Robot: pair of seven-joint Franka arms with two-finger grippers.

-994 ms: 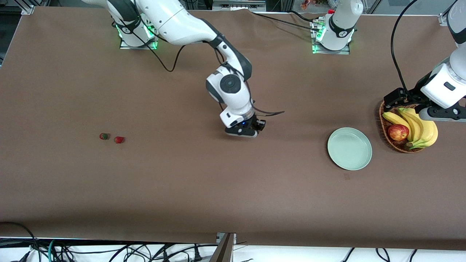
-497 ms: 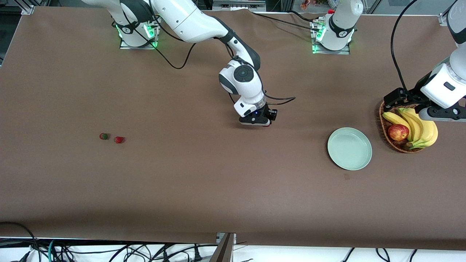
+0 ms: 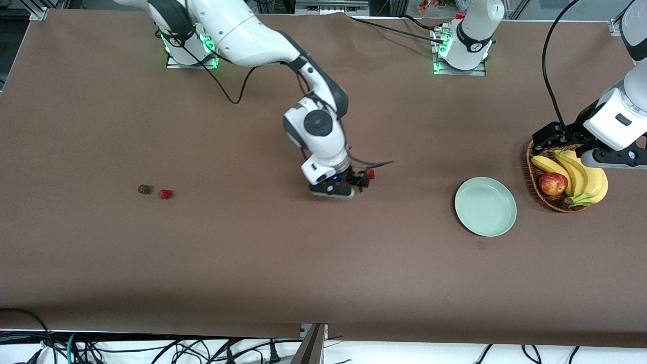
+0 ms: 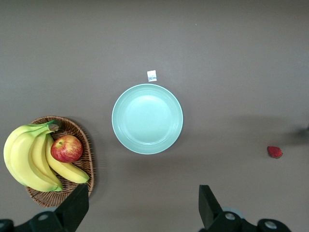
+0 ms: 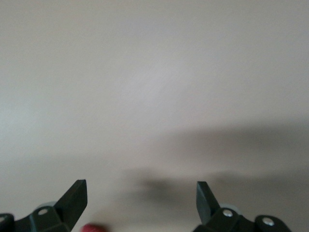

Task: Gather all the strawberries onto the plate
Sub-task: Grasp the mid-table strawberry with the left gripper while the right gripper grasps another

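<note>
Right now, at the table:
Right gripper (image 3: 360,183): low over the middle of the brown table (image 3: 252,253), fingers (image 5: 75,195) spread wide with nothing between them.
Loose strawberry (image 3: 370,174): lying on the table just beside the right gripper, on the side toward the plate; it also shows in the left wrist view (image 4: 274,152), well apart from the plate, and as a red blur at the frame edge by one fingertip in the right wrist view (image 5: 94,227).
Strawberry pair: one (image 3: 144,189) and another (image 3: 165,194) side by side near the right arm's end of the table, close to each other, well apart from the plate.
Plate (image 3: 485,206): pale mint-green, flat on the table toward the left arm's end, nothing in it; the left wrist view (image 4: 147,118) looks straight down on it.
Left gripper (image 4: 142,210): waiting up over the wicker basket's edge, fingers spread, holding nothing.
Wicker basket (image 3: 537,184): just beside the plate, holding bananas (image 3: 581,174) and a red apple (image 3: 552,183).
White tag (image 4: 151,76): small, on the table just beside the plate's rim.
</note>
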